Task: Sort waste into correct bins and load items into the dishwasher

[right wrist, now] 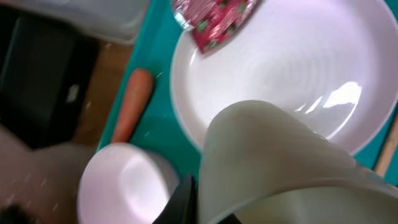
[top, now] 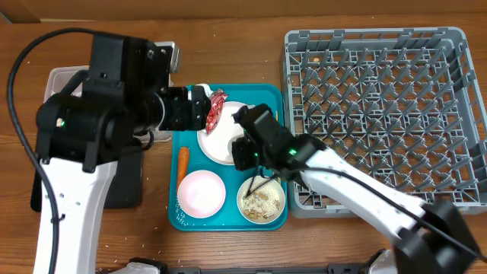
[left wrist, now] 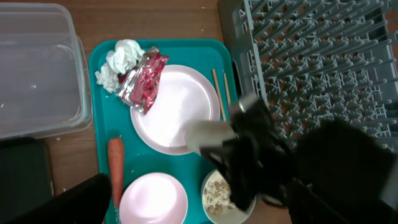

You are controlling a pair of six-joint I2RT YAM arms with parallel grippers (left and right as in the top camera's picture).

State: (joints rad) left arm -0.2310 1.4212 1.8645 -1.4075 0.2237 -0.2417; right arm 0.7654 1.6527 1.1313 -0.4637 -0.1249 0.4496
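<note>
Two claws are over the teal tray (left wrist: 102, 124), which sits mid-worktop between the bins by the left edge and the grey dish rack (top: 380, 114) by the right edge. The right claw (top: 242, 151) is pinched shut on what looks like the wall of the small white cup (left wrist: 208, 135), just above the lower right part of the white plate (left wrist: 174, 102). Whether the cup has cleared the plate cannot be told. The left claw (top: 204, 108) hangs with its jaws apart and empty above the red wrapper (left wrist: 144, 81), which lies half on the plate's far rim beside the crumpled napkin (left wrist: 118, 62).

Moving the cup to the rack looks like the step in hand. To do it well, the right arm should:
- raise the cup straight up before going sideways, so it does not drag the plate or knock the chopsticks (left wrist: 219, 93) lying just right of it;
- pass high over the rack's near-left wall;
- lower the cup between pegs, mouth down if the wrist allows.

A pinch on one wall is a thin hold, so a slow swing is the safer choice.

The left arm should hold off its descent until the right wrist has left the tray, since the two stand close together. The carrot (left wrist: 115, 162), pink plate (left wrist: 152, 199) and the bowl of food bits (left wrist: 217, 193) lie on the tray's near half. The clear tub (left wrist: 37, 68) and black tray (top: 125, 183) look empty.
</note>
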